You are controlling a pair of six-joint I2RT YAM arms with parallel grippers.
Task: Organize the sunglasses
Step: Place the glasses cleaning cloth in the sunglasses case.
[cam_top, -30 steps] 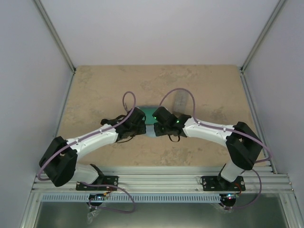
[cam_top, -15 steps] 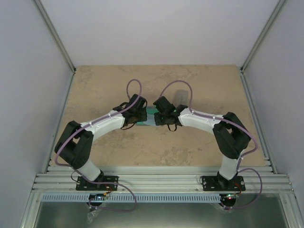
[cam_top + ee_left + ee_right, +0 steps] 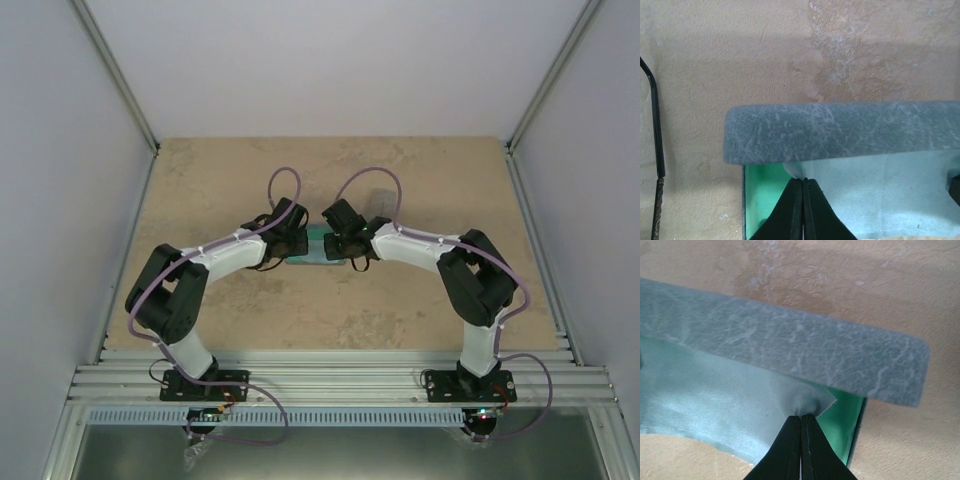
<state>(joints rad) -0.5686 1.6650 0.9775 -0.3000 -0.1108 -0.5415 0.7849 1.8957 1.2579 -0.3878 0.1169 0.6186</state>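
Observation:
An open blue-grey case stands in the middle of the table, its lid up and its green lining showing. A light blue cloth is spread over the lining. My left gripper is shut on the cloth's left corner. My right gripper is shut on the right corner of the cloth. In the top view the left gripper and right gripper meet over the case. Of the sunglasses only one thin dark arm shows, left of the case.
A second grey case lies just behind the right gripper, partly hidden by its cable. Grey walls close the table on the left, right and back. Aluminium rails run along the near edge.
Both grippers have moved away from the bases toward the back of the table, still shut on the cloth. Both elbows have drawn in and risen.

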